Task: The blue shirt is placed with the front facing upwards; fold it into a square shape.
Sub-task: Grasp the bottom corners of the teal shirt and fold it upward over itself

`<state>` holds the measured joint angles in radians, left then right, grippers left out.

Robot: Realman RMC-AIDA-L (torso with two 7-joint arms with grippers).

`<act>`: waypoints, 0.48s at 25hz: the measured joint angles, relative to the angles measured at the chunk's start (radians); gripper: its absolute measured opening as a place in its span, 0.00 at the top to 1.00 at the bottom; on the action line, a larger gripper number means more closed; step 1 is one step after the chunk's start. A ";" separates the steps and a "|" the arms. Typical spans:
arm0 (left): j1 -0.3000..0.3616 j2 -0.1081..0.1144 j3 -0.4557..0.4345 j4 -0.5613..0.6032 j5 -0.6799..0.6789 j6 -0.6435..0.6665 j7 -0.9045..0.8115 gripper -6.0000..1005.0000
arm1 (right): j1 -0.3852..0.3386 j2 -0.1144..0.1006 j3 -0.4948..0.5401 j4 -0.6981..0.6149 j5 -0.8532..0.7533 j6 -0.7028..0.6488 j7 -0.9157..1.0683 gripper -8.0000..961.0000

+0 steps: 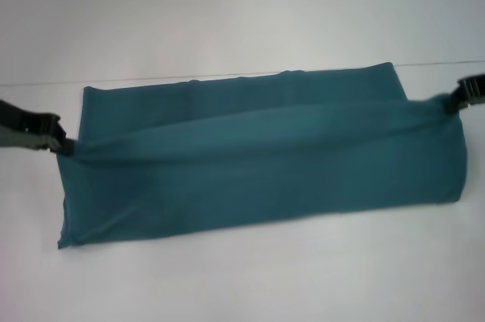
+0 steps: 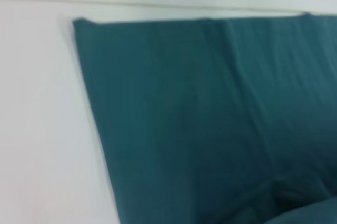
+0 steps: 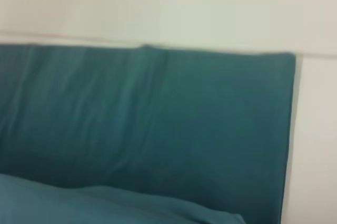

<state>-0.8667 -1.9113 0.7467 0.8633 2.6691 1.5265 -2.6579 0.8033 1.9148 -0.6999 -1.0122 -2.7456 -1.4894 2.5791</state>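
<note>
Stretching across white table (image 1: 242,19), blue shirt (image 1: 258,163) lies as long band | left gripper (image 1: 64,144) at 9 o'clock pinching its end | right gripper (image 1: 449,104) at 3 o'clock pinching opposite end, fold lifted between.

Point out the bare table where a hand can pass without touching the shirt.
Free: the wide strip of white table between the blue shirt and the near edge, and the strip beyond its far edge. Crowded: both ends, where the left gripper and the right gripper pinch the cloth.
</note>
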 joint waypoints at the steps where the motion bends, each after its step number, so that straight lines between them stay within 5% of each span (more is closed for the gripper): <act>1: -0.003 0.000 0.001 0.000 0.000 -0.011 -0.004 0.98 | 0.006 0.002 -0.004 0.000 0.000 0.017 0.009 0.95; 7: -0.020 -0.026 0.037 -0.012 0.000 -0.154 -0.010 0.98 | 0.020 0.021 -0.078 0.000 -0.040 0.136 0.091 0.95; 12: -0.021 -0.054 0.062 -0.045 0.001 -0.317 0.000 0.98 | 0.028 0.064 -0.131 0.000 -0.111 0.263 0.142 0.95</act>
<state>-0.8881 -1.9650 0.8092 0.8183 2.6699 1.2091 -2.6579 0.8308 1.9790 -0.8309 -1.0123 -2.8566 -1.2266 2.7212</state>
